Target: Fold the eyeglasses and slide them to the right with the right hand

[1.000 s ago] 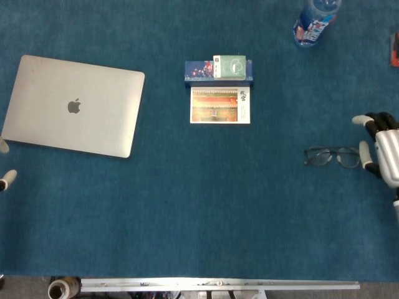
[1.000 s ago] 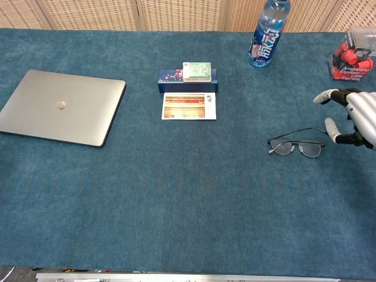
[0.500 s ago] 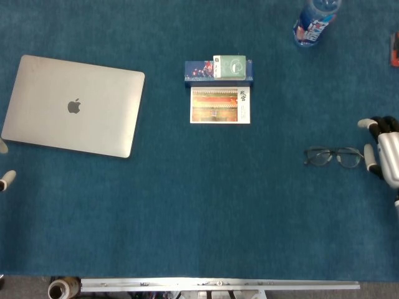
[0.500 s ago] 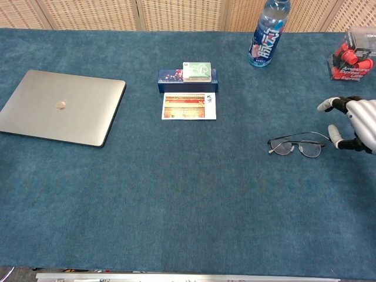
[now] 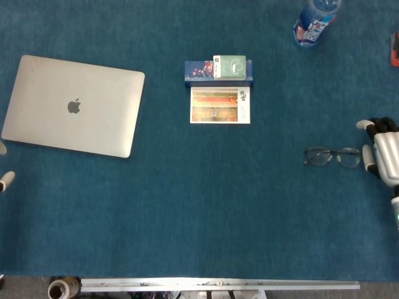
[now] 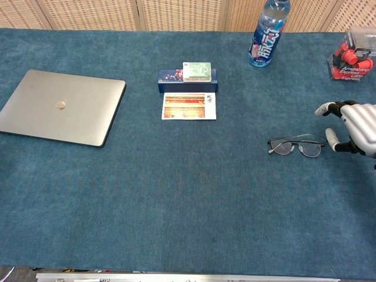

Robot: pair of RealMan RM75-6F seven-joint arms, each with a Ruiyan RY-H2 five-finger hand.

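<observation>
left hand (image 5: 5, 180): only fingertips show at desk's left edge, state can't tell, same as before
laptop (image 5: 73, 106): closed, left side, unmoved
eyeglasses (image 5: 333, 156): flat near right edge, position unchanged
right hand (image 5: 381, 152): just right of eyeglasses, fingers spread, holds nothing; backed off right, then edged slightly back in
</observation>
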